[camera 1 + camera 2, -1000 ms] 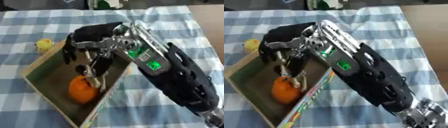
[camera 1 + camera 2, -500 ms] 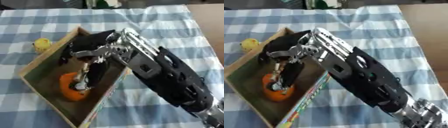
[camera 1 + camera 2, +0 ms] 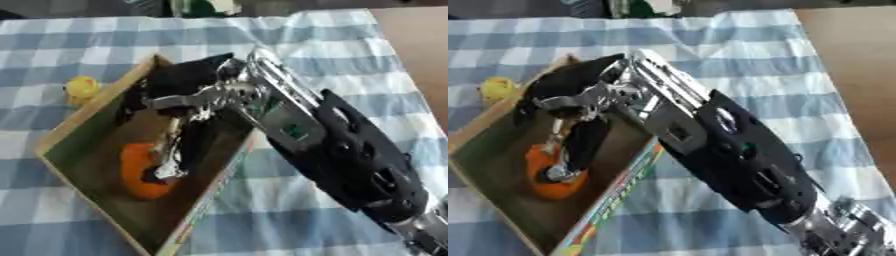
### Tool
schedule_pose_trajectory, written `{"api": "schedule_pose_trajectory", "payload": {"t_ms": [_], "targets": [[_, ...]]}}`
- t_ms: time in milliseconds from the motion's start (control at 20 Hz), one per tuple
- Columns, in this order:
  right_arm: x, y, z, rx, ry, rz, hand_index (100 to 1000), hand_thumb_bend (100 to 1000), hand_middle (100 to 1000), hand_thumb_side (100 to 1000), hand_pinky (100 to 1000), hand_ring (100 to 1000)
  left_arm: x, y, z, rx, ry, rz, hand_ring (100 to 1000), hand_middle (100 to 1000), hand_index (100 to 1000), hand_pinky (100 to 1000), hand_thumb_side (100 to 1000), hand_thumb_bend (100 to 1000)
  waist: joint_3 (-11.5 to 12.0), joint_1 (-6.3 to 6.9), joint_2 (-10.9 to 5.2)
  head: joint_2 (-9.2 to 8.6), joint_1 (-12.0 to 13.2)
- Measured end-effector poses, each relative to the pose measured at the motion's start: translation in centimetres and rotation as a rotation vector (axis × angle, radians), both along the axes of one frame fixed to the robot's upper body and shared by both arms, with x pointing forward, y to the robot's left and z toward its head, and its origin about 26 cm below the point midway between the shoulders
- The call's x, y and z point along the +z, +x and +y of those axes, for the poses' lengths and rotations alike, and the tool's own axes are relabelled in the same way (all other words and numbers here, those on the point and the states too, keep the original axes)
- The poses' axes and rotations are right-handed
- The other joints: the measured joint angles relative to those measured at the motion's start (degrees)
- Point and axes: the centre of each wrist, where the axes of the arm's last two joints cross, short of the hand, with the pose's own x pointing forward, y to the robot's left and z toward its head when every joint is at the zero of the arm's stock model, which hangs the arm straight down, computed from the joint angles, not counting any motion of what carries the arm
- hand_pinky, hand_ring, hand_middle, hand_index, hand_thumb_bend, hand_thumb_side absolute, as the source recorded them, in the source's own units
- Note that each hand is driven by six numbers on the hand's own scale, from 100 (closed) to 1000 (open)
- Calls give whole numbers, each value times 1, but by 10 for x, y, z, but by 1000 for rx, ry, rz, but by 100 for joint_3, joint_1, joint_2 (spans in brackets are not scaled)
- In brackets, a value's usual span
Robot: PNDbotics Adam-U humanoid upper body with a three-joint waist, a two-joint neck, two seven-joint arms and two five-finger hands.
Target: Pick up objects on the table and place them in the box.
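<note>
- Left eye view: the orange fruit [image 3: 140, 172] sits on the floor of the box [image 3: 83, 117], toward its near-left part. The right hand [image 3: 188, 95] reaches in from the right on a big black arm, fingers [image 3: 166, 155] pointing down with the tips on top of the orange. Honestly can't tell if they're pinching it or only resting there.
- Same view: a small yellow thing [image 3: 81, 87] lies on the blue-and-white checked tablecloth [image 3: 341, 60], just outside the box's left wall.
- Right eye view: pretty much the same deal. The orange is under the fingertips, and the box's near side has colourful print [image 3: 614, 200]. The left hand doesn't show up in either view.
</note>
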Motion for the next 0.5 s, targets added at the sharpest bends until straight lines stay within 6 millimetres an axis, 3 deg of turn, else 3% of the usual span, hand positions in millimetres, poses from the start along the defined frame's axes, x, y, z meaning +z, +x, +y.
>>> {"api": "schedule_pose_trajectory", "payload": {"t_ms": [250,500], "targets": [[7,3,-8,3,23,20,961,444,876,622,857,947,0,0,0,-1,2,2,814,758,777,500,782,100,-18,10,-1,-6,-2],[28,2,-22,-7,113,42,959,425,871,657,851,941,0,0,0,-3,3,2,814,759,777,500,781,100,-25,17,-2,-8,0]]}}
